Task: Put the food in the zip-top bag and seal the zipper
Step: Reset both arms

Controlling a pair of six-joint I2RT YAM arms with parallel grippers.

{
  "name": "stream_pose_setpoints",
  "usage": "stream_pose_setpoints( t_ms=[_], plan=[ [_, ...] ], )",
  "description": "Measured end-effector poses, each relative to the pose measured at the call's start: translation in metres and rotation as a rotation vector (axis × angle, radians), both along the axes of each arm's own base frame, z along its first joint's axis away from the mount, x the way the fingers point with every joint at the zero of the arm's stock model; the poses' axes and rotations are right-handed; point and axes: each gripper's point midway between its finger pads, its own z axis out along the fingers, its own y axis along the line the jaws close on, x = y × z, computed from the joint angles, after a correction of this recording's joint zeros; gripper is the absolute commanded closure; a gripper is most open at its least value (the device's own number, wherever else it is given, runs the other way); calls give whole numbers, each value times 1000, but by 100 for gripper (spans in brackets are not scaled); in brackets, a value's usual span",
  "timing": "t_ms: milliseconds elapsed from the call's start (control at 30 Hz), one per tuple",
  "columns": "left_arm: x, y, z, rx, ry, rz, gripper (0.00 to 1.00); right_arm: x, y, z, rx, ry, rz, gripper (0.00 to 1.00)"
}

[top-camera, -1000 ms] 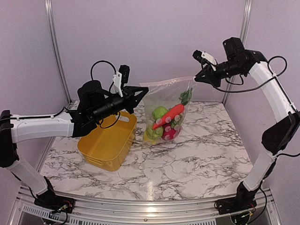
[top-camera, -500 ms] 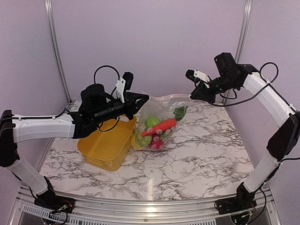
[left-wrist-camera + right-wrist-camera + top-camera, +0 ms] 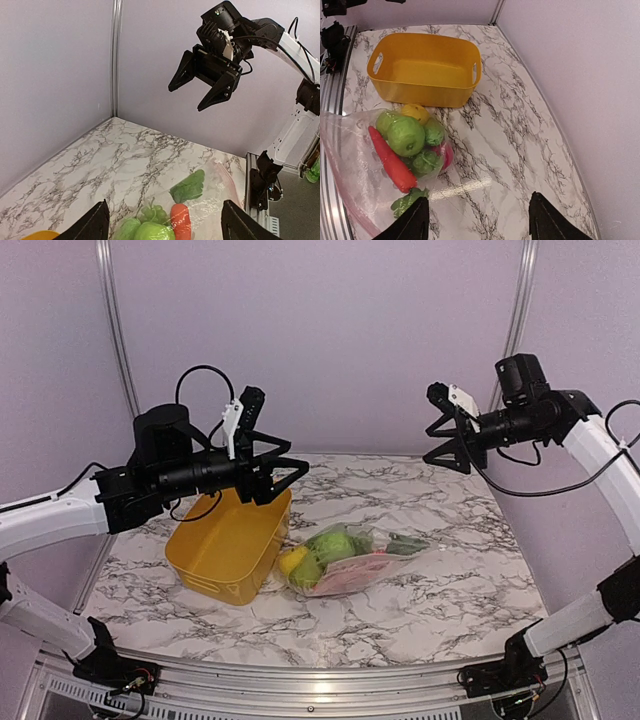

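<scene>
On the marbled tabletop (image 3: 440, 585) a yellow rectangular bin (image 3: 225, 550) sits left of centre, and the zip-top bag (image 3: 372, 562) lies flat just beside its right wall, with the food inside. Both arms hang well above it. The left hand (image 3: 287, 480) is over the bin's far end with its fingers spread apart, gripping nothing. The right hand (image 3: 432, 446) is high at the far right, likewise spread and gripping nothing. The left wrist view shows that gap between the right fingers more plainly than the overhead view does. The overhead view gives only a green, yellow and red heap, while the right wrist view separates a green apple (image 3: 406, 135), a carrot (image 3: 390, 160) lying along it, a yellow fruit (image 3: 415, 112) nearest the bin, a pink piece (image 3: 446, 156) and a leafy green (image 3: 409, 201). The left wrist view shows green grapes (image 3: 152, 214) and the pale pink zipper (image 3: 226, 181) beyond the leaf; whether it is pressed closed I cannot tell.
</scene>
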Motion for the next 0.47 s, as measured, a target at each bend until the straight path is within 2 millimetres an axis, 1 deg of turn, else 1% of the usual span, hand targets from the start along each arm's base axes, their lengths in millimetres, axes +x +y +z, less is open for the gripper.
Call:
stream_pose_setpoints(
  t_ms=[67,133,200,233,300,367,467],
  plan=[
    [2,20,24,-16,-41,83,11,17,-6,9,45,-11,-77,16],
    [8,44,44,-29,-76,203,8,40,-16,15,86,-27,-173,13],
    [19,68,56,-29,-99,335,4,62,-25,19,131,-39,-271,11],
    [25,79,57,-22,-102,397,1,69,-27,20,149,-37,-310,11],
    [39,105,53,18,-98,547,1,87,-34,23,202,-39,-406,11],
    [52,130,43,77,-89,686,1,97,-39,22,237,-31,-476,11],
    [63,164,29,157,-74,854,1,110,-47,21,279,-26,-575,12]
  ],
)
